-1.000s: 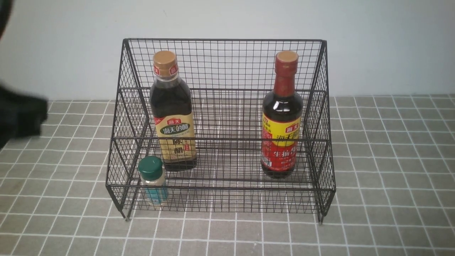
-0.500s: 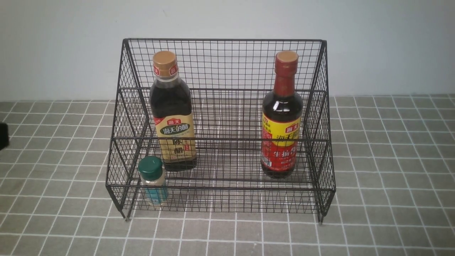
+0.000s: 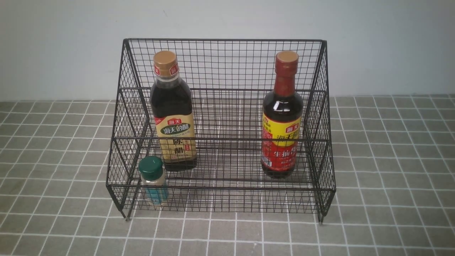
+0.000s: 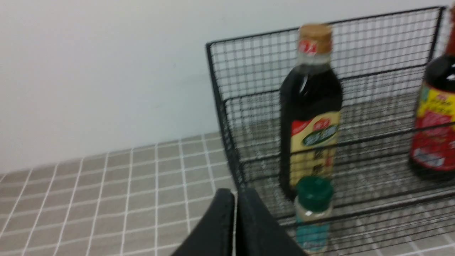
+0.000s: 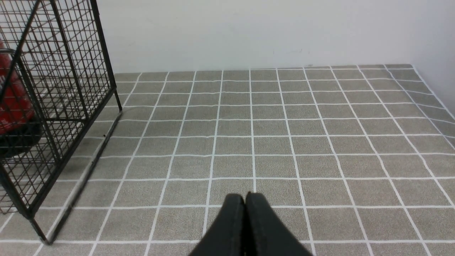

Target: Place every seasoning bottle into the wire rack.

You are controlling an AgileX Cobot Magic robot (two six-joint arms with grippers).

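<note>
1. My left gripper (image 4: 234,199) is pinched closed on nothing, near the rack's (image 3: 220,64) left side
2. Inside I count 3 bottles: the green-capped shaker (image 3: 153,181) on the front tier, the gold-capped bottle (image 3: 173,113) just behind it, the red-necked bottle (image 3: 282,117) upright to the right
3. My right gripper (image 5: 245,199) hangs clenched and empty over bare tiles
4. I judge loading finished; next only calls for parking both arms

The black wire rack (image 3: 227,67) stands upright with stepped tiers and a tall mesh back. On its middle tier stand the gold-capped dark bottle (image 3: 173,113) toward the left and the red-necked dark bottle (image 3: 282,117) toward the right, both upright and well apart. The small green-capped shaker (image 3: 153,180) stands upright on the front tier, just before the gold-capped bottle.
</note>
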